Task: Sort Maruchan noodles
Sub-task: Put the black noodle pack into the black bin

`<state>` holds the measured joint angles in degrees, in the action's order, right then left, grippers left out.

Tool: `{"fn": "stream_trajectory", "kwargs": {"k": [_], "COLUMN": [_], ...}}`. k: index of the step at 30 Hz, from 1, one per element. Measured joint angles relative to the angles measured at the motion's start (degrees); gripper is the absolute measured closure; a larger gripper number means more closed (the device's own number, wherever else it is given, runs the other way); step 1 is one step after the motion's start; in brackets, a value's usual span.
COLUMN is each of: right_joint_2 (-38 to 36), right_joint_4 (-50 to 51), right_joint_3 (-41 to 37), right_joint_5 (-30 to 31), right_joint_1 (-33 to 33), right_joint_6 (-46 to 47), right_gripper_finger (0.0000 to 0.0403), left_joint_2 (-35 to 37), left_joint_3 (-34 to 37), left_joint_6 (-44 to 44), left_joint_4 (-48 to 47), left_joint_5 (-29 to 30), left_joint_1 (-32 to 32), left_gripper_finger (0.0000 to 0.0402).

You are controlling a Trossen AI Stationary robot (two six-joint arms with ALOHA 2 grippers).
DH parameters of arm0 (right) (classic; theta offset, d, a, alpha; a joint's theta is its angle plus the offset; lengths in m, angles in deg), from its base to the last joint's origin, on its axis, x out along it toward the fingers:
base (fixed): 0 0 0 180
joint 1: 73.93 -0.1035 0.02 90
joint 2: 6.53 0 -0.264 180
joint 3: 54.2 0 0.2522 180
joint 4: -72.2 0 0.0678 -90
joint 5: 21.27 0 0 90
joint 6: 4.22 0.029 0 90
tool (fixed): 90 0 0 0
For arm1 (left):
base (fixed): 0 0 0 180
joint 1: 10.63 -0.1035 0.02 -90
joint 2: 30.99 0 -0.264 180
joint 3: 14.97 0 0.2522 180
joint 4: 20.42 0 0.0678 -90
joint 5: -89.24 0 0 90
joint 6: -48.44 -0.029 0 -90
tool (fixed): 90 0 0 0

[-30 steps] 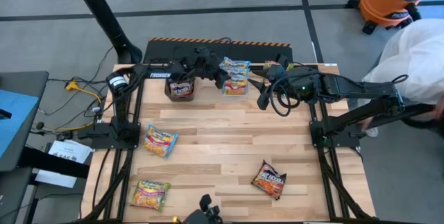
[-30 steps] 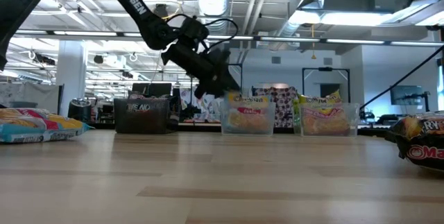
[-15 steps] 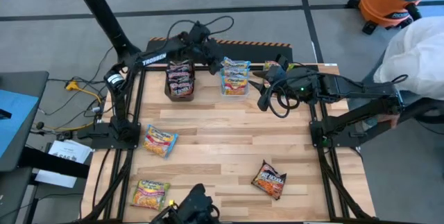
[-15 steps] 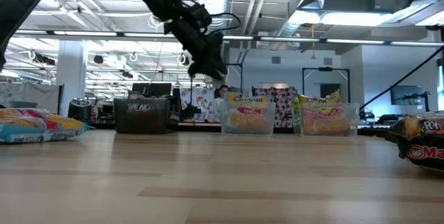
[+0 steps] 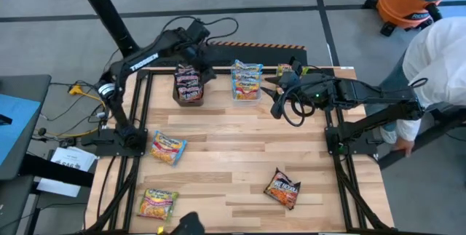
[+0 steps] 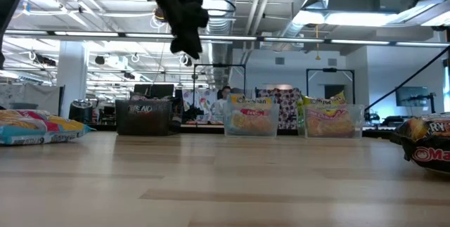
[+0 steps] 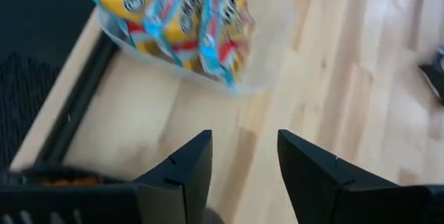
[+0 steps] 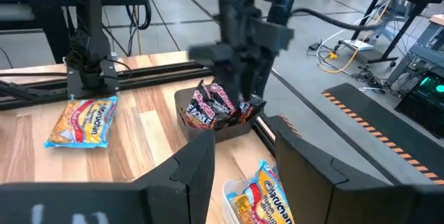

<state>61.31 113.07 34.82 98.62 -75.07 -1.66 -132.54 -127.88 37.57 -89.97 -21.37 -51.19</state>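
Maruchan noodles are mostly sorted, you can see: dark packets (image 5: 188, 84) stand in the black box (image 5: 177, 97), blue-edged packets (image 5: 247, 79) fill the clear tub (image 5: 247, 97) beside it, and a further tub (image 6: 332, 122) at the back holds what look like yellow-edged ones, though it's half hidden from above. Three packets are left loose on your worktop (image 5: 240, 155): a blue-edged one (image 5: 168, 148) near the left edge, a green-edged one (image 5: 158, 203) at the front left, and a dark one (image 5: 282, 188) front right. Your left claw (image 7: 243, 172) hangs empty and parted above the bins. Your right claw (image 8: 239, 172) waits open and empty by the back tubs.
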Motion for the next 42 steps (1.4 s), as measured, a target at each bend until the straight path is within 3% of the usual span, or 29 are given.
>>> {"fn": "stream_trajectory", "kwargs": {"k": [13,17,25,34,42], "right_joint_2": [0.0,0.0,0.0,0.5,4.7], "right_joint_4": [1.8,4.7,16.5,25.5,31.3], "right_joint_3": [0.0,0.0,0.0,-0.9,-1.9], "right_joint_5": [-0.3,-4.8,-16.9,-28.1,-31.7], "right_joint_1": [0.0,0.0,0.0,-3.1,-10.2], "right_joint_6": [1.8,4.7,19.0,39.2,49.1], "right_gripper_finger": [0.0228,0.0228,0.0199,0.0175,0.0175], "left_joint_2": [14.1,18.4,24.5,26.0,25.2], "left_joint_3": [0.0,0.0,0.0,0.0,0.0], "left_joint_6": [1.1,3.3,5.6,6.9,10.5], "left_joint_4": [-16.9,-18.5,-23.5,-29.4,-29.3], "left_joint_5": [0.3,0.3,0.4,0.6,10.1], "left_joint_1": [7.5,9.8,13.2,15.0,15.6], "left_gripper_finger": [0.0258,0.0258,0.0258,0.0258,0.0258]}}
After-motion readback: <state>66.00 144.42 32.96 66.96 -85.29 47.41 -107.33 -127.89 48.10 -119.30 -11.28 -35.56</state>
